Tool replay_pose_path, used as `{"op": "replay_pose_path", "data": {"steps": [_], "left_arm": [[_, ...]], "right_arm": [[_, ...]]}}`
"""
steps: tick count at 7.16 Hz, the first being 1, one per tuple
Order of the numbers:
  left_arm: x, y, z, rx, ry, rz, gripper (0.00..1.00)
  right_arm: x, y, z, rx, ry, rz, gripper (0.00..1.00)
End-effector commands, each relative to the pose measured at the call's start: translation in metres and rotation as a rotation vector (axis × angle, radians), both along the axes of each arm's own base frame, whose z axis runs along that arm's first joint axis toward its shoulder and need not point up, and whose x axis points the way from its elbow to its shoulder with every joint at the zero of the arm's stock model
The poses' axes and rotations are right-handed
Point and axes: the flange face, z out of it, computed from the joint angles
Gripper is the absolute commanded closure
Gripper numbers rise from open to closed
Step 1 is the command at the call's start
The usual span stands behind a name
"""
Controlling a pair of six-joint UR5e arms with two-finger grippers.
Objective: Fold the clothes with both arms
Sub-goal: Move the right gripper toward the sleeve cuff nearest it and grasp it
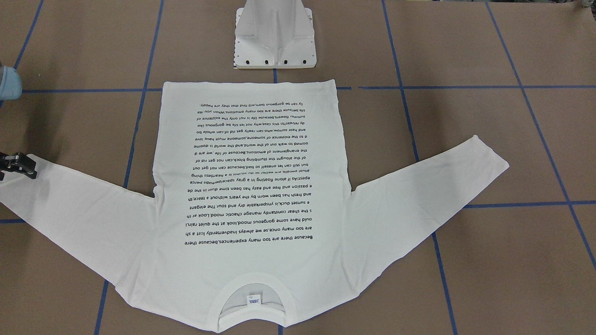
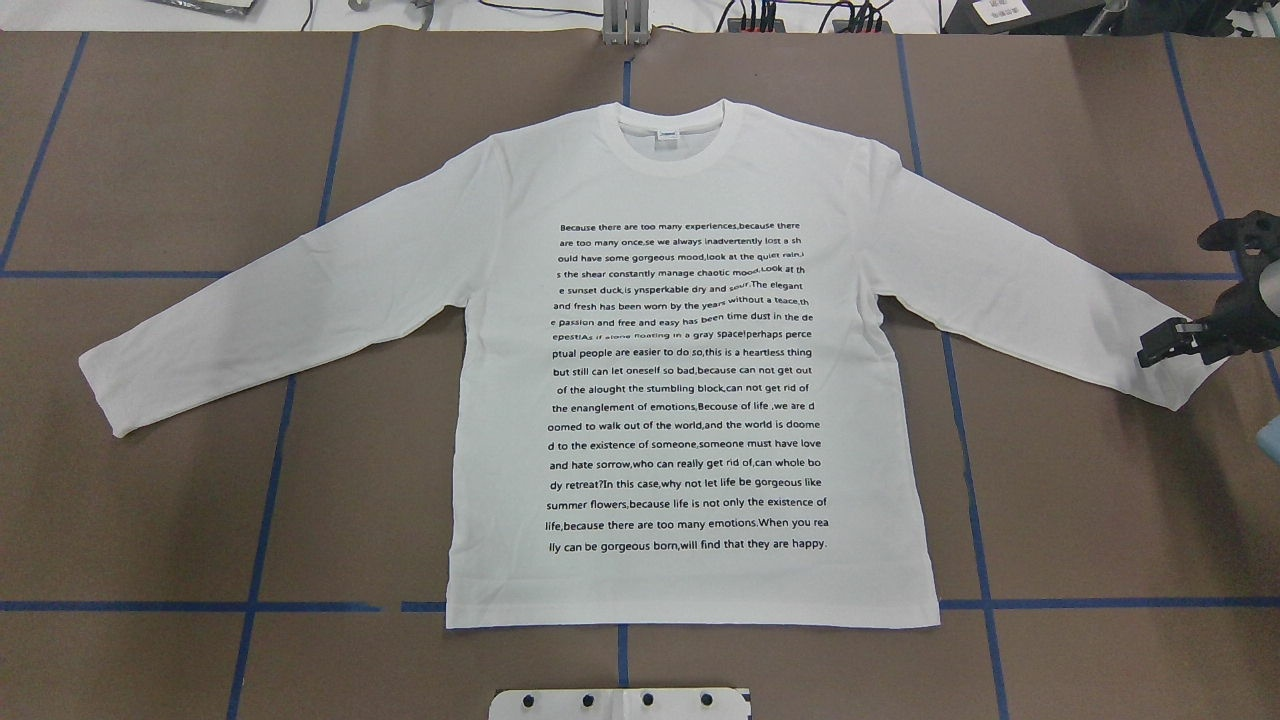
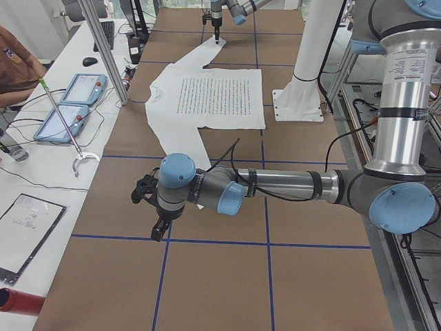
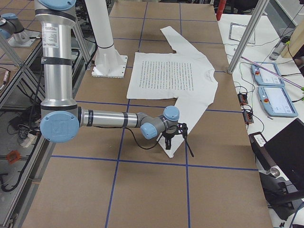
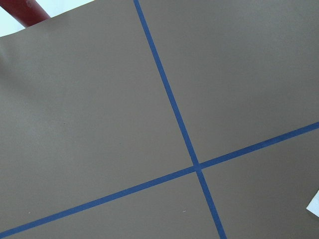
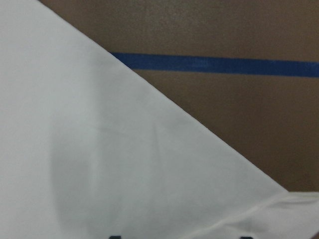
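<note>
The white long-sleeved T-shirt (image 2: 690, 330) lies flat on the brown table, printed text up, collar (image 2: 672, 140) at the far side and both sleeves spread out. My right gripper (image 2: 1165, 342) is low over the cuff of the sleeve on my right and also shows in the front-facing view (image 1: 18, 164). In the right wrist view the white sleeve (image 6: 109, 149) fills the left and lower part of the frame and the two fingertips stand wide apart, so the gripper is open. My left gripper (image 3: 154, 210) shows only in the exterior left view, above the table just beyond the other cuff (image 2: 105, 385). It is open.
The white pedestal base (image 1: 274, 42) stands just behind the shirt's hem. Blue tape lines (image 2: 290, 400) grid the brown table. Beside the table, a bench holds tablets (image 3: 69, 103), cables and a red cylinder (image 3: 21, 303). A metal post (image 3: 103, 48) and a person (image 3: 14, 62) are there too.
</note>
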Motion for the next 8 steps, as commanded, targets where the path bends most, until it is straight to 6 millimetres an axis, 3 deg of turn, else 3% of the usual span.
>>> {"op": "replay_pose_path", "data": {"steps": [1,2,3,5,7,8], "left_arm": [[0.002,0.0,-0.002,0.0,0.022,0.006,0.0],[0.002,0.0,-0.003,0.0,0.024,0.006,0.0],[0.002,0.0,-0.004,0.001,0.024,0.005,0.0],[0.002,0.0,-0.003,-0.001,0.024,0.005,0.0],[0.002,0.0,-0.003,-0.001,0.024,0.005,0.0],[0.004,0.001,-0.005,-0.002,0.052,0.013,0.0]], "right_arm": [[0.002,0.003,0.003,-0.005,0.004,0.0,0.35],[0.002,0.003,0.002,-0.006,-0.001,-0.003,0.62],[0.003,0.003,-0.003,-0.002,-0.011,-0.002,0.83],[0.011,0.012,-0.01,0.006,-0.017,0.002,0.97],[0.017,0.018,-0.009,0.005,-0.015,0.009,1.0],[0.029,0.022,-0.024,0.034,-0.023,0.03,1.0]]}}
